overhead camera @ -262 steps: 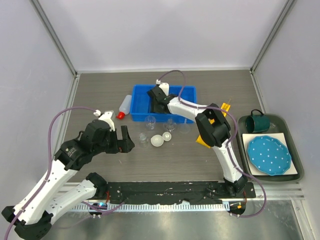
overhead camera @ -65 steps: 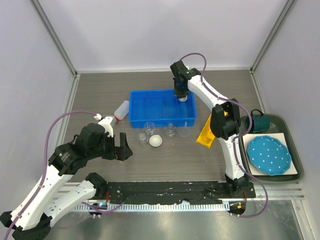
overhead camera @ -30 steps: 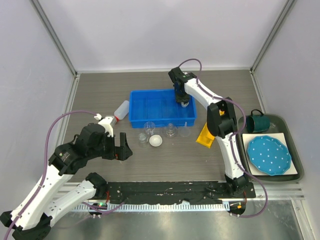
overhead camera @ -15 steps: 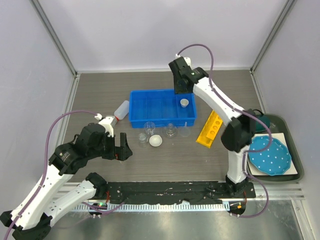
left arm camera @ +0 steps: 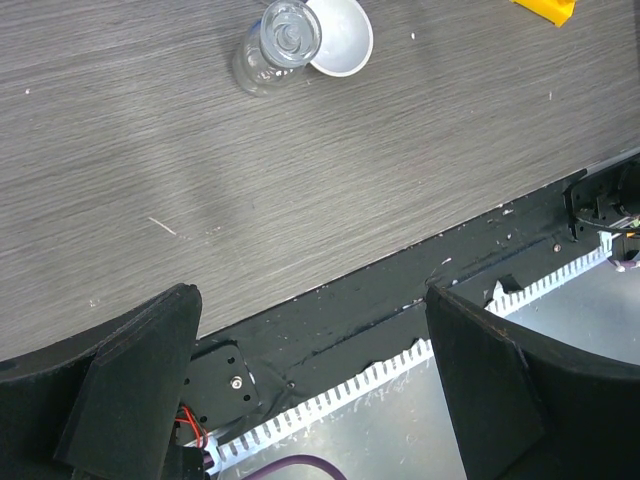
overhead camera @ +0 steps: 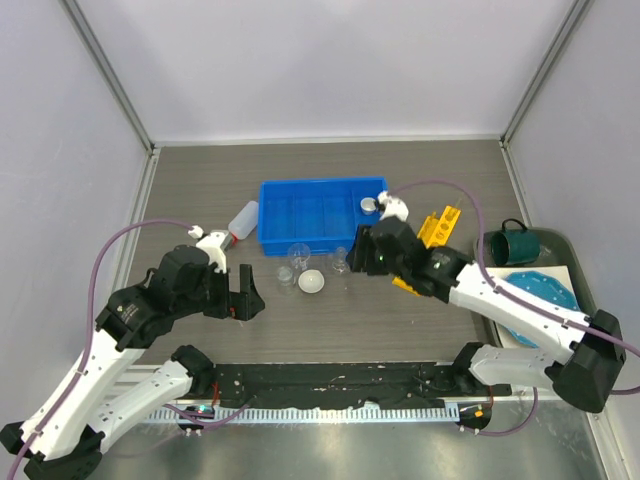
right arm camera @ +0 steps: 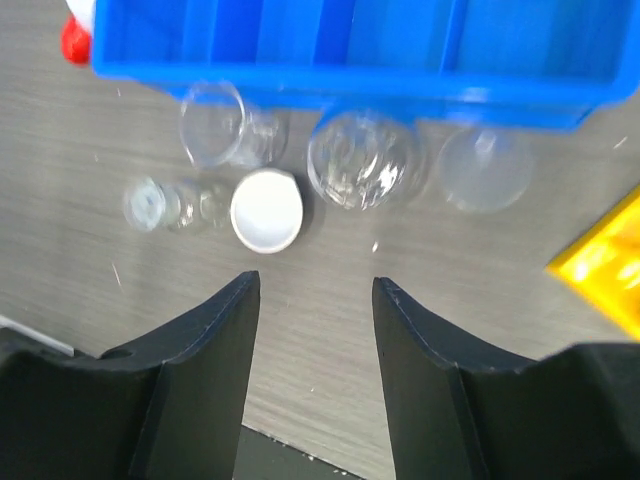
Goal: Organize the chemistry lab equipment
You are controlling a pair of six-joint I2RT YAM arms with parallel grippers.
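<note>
Left fingers (overhead camera: 243, 292) are spread wide over bare surface (overhead camera: 200, 190), around 7 o'clock from the blue bin (overhead camera: 300, 215), gripping nothing. Their wrist view only catches a small glass (left arm camera: 275, 45) and a white dish (left arm camera: 340, 35) touching it, both cut off at the top edge, and a corner of the yellow rack at the top right.

Right fingers (overhead camera: 360, 257) are partway apart with nothing between them, hanging over the glassware row at the bin's 6 o'clock. From that wrist cam, going 9 to 3: left beaker (right arm camera: 215, 125), middle beaker (right arm camera: 362, 160), then a funnel (right arm camera: 485, 170), though it's blurry enough that I'm only half sure of the shape.

Another dish (overhead camera: 369, 205) sits inside the bin's right-end compartment. The bottle (overhead camera: 243, 220) lies at the bin's 9 o'clock; the wrist cam shows only its red cap. The yellow rack (overhead camera: 437, 228) is at 4 o'clock, half under the right arm. That arm also hides most of the plate (overhead camera: 545, 284). The mug (overhead camera: 508, 243) is at the plate's 11 o'clock.
</note>
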